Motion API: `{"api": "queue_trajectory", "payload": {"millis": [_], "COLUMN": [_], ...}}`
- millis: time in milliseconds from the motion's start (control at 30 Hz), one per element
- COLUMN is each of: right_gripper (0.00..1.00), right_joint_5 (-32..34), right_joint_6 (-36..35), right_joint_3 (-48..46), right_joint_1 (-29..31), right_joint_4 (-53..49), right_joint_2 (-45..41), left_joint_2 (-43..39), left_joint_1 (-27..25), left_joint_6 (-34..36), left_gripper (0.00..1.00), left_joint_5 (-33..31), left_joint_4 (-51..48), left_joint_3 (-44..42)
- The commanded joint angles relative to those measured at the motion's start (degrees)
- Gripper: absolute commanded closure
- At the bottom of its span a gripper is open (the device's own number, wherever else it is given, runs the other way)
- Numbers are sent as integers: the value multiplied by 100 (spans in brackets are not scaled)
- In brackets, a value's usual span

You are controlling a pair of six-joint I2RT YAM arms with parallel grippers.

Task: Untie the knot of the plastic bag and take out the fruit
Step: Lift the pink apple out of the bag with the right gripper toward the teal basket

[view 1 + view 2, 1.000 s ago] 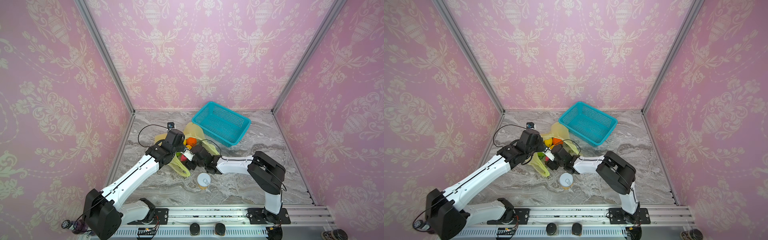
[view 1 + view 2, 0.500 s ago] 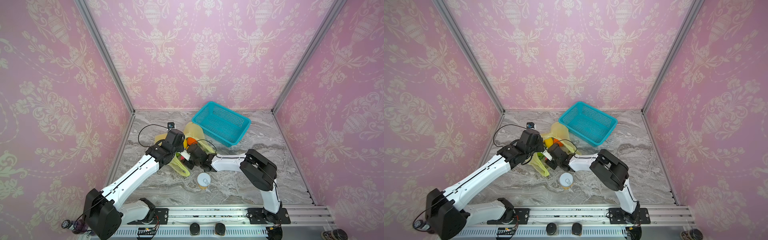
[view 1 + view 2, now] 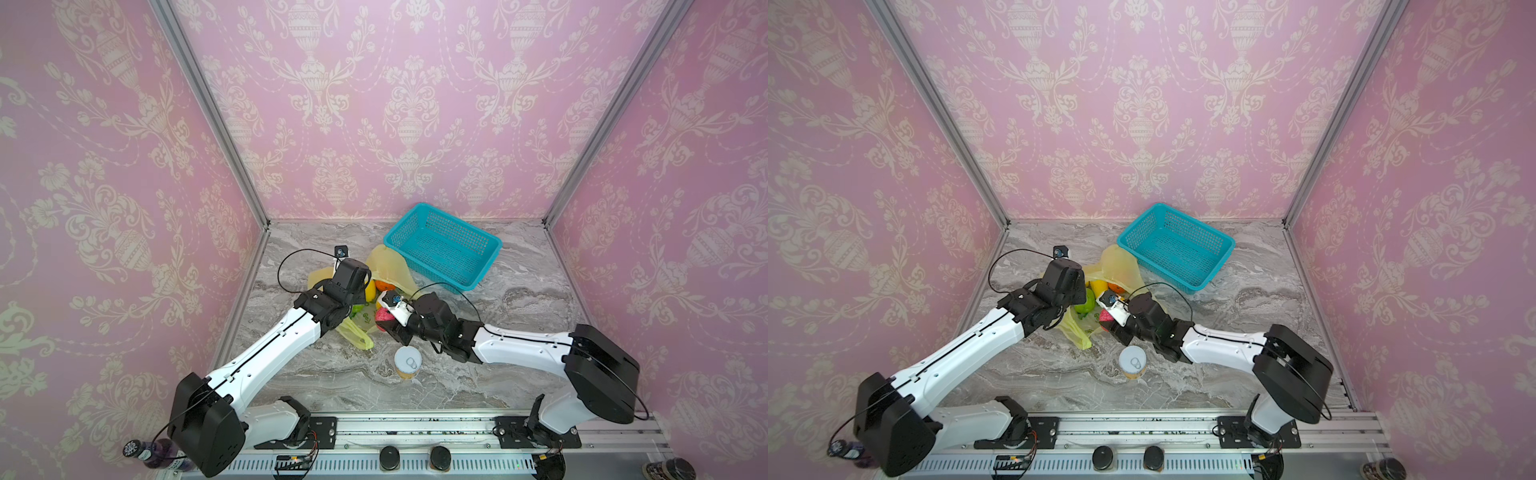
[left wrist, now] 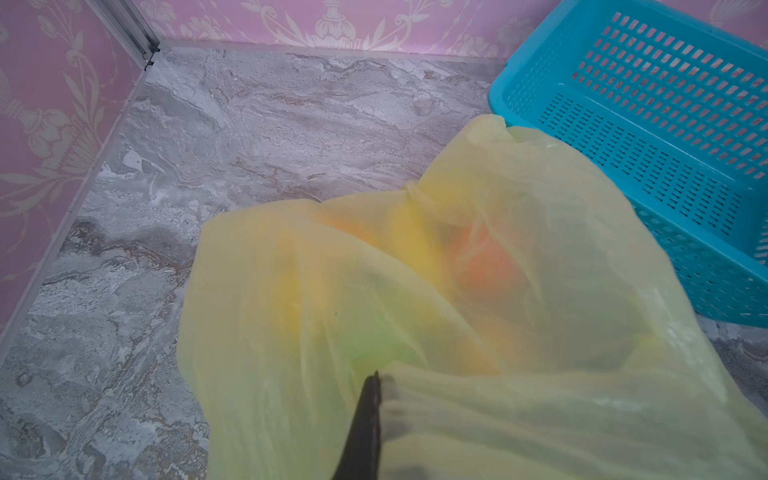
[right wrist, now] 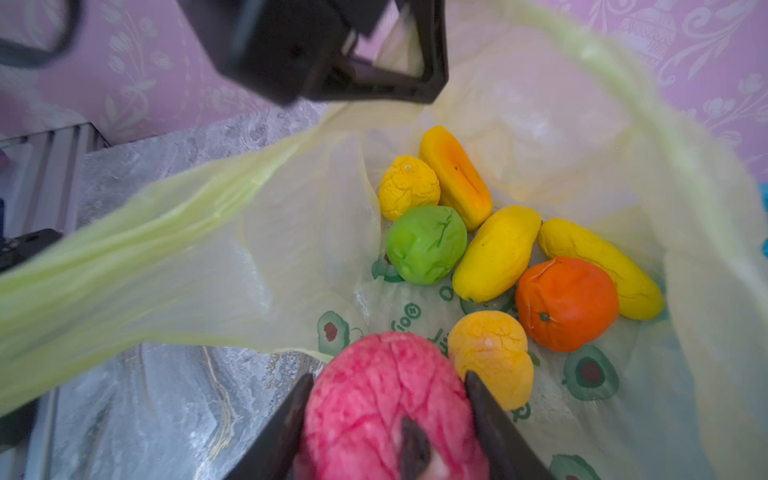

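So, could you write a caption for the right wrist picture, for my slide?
Right gripper grips a pink-red fruit at the mouth of the open plastic bag; seven more fruits lie inside.

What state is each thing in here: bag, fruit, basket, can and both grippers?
plastic bag: open, edge held up.
pink fruit: gripped, at the bag's mouth.
other fruit: seven pieces, loose inside the bag.
basket: upright, empty.
can: upright, top sealed.
left gripper: shut on the plastic bag.
right gripper: closed on the pink fruit.
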Motion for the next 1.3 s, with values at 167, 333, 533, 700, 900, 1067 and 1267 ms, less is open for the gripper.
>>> {"api": "queue_trajectory", "payload": {"millis": [167,333,533,700,900,1067,1267], "right_gripper": [78,78,88,90,92,95,98], "right_joint_5": [590,1430,1357,1949,2129,2093,2153], "right_joint_6": [323,599,1666,1653,1764,1722,1784], "right_joint_3": [-1219,-1622,-836,493,1909,2935,3284], "right_joint_1": [-136,-1103,-2703,-3029,-3231,-3274,-3272], "right_joint_4": [383,137,-929,-2141,-3313,-3994,-4450], "right_joint_2": [-2531,-3430,-2474,-969,689,1735,2231], "left_joint_2": [46,31,-1,11,45,239,288], "left_joint_1": [42,43,40,35,38,40,36], "left_joint_6": [63,37,28,15,19,12,28], "left_gripper": [100,100,100,100,100,100,100], "left_joint_5": [-381,-309,-231,-66,-161,-54,-35], "left_joint_4": [-149,-139,-112,-148,-117,-172,-209], "left_joint_3": [21,7,-8,32,-4,85,131]}}
